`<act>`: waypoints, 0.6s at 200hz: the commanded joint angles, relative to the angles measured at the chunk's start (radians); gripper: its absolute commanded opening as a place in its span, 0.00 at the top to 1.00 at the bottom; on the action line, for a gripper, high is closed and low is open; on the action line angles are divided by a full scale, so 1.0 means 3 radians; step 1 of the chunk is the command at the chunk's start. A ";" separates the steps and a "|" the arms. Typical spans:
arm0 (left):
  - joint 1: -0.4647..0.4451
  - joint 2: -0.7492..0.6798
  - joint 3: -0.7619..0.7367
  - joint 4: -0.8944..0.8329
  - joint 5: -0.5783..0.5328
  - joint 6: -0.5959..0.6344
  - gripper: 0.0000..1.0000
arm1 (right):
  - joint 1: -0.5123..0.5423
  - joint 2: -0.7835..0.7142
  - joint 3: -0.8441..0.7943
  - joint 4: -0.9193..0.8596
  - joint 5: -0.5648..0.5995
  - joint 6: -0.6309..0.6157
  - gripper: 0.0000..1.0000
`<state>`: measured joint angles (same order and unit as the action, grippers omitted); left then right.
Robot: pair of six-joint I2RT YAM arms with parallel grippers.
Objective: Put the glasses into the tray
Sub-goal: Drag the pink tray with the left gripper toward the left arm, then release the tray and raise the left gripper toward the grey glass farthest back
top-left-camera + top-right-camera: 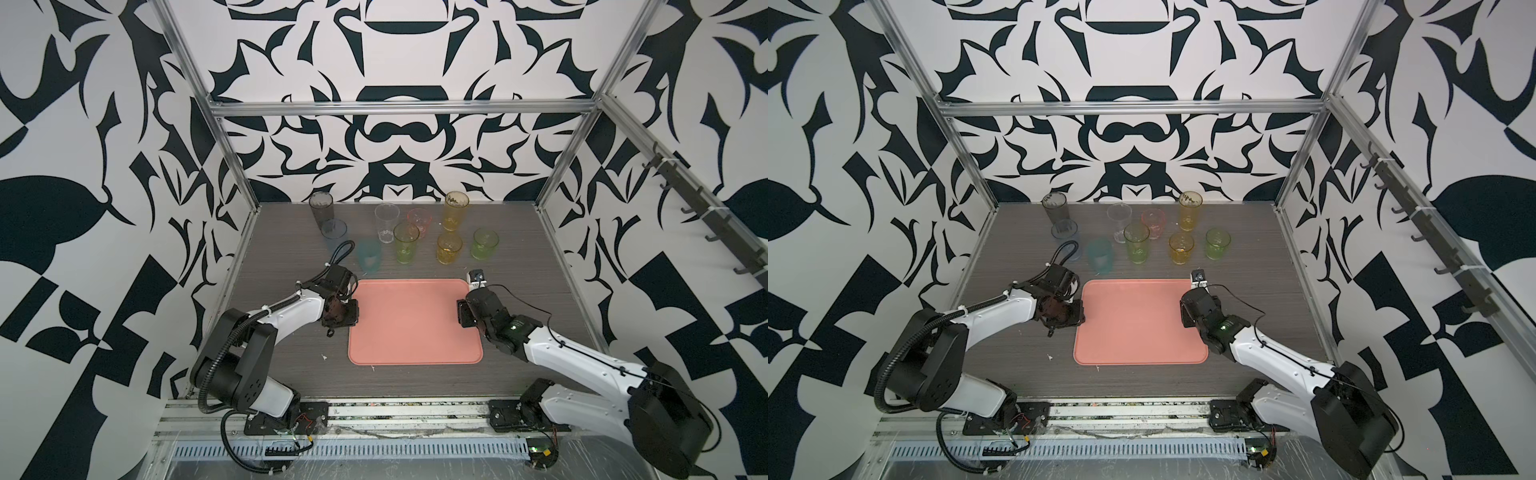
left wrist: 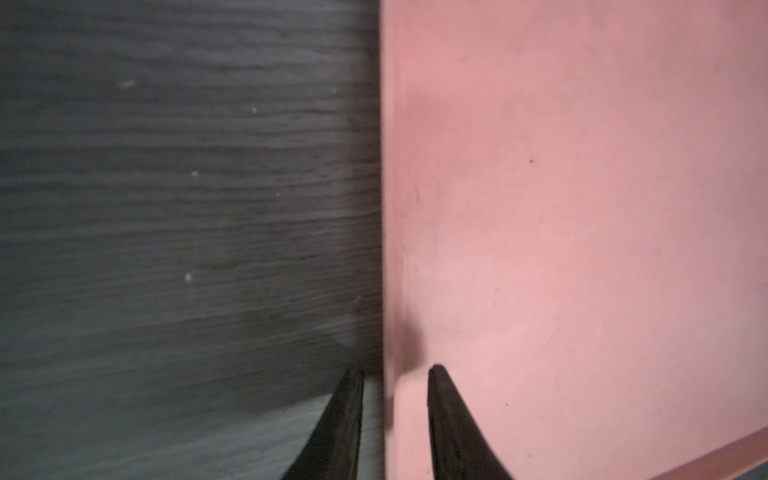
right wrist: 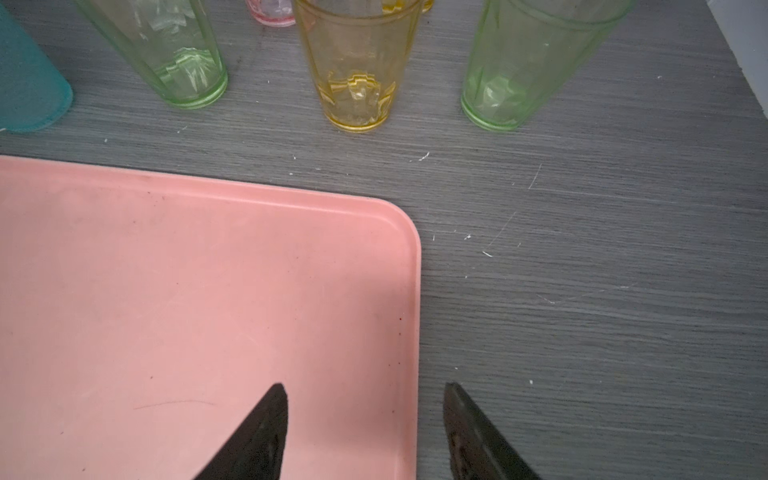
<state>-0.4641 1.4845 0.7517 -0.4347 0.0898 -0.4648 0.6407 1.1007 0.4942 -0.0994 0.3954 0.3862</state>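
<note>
Presently, tray [image 1: 415, 320]: bare, flat on the table [image 1: 291, 374] between the two arms; no glass stands in it.
Glasses: all nine stand on the table beyond the tray's far edge, from the smoky grey glass [image 1: 321, 208] to the right green glass [image 1: 484, 244].
Left gripper [image 2: 395, 370]: jaws slightly parted and empty, one finger over the table, the other over the tray's left rim.
Right gripper [image 3: 365, 386]: jaws parted wider, empty, straddling the tray's right rim near its far corner.
Risk, rim: a finger dropping from either spot could catch the rim and shove or tilt the tray.
Risk, crowding: the clear glass [image 1: 386, 222], pink glass [image 1: 419, 220] and left green glass [image 1: 406, 248] stand close together, so fingers closing on one may knock a neighbour.
Risk, cable: the left arm's cable loop [image 1: 343, 249] sits just beside the blue glass [image 1: 333, 232] and teal glass [image 1: 369, 256] and could sweep them.
Risk, grip: smooth tapered walls probably slip in a loose pinch, and the tall amber glass [image 1: 456, 210] looks easy to topple.
</note>
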 commanded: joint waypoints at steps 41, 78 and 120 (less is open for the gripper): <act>0.0009 -0.0427 0.0237 -0.0299 -0.0227 -0.0149 0.55 | -0.0017 -0.0087 0.0032 0.0068 -0.0052 0.0020 0.37; 0.0061 -0.0628 0.0489 -0.0497 -0.0553 -0.0318 0.46 | -0.0017 -0.0187 -0.0015 0.0113 -0.0128 0.0006 0.35; 0.0336 -0.0674 0.0836 -0.0564 -0.0691 -0.0451 0.40 | -0.0018 -0.0289 -0.0081 0.0166 -0.0182 -0.0021 0.33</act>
<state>-0.4099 1.2976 0.9382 -0.5514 -0.0650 -0.5579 0.6407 1.0351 0.4816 -0.0811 0.3508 0.3851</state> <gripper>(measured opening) 0.590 0.665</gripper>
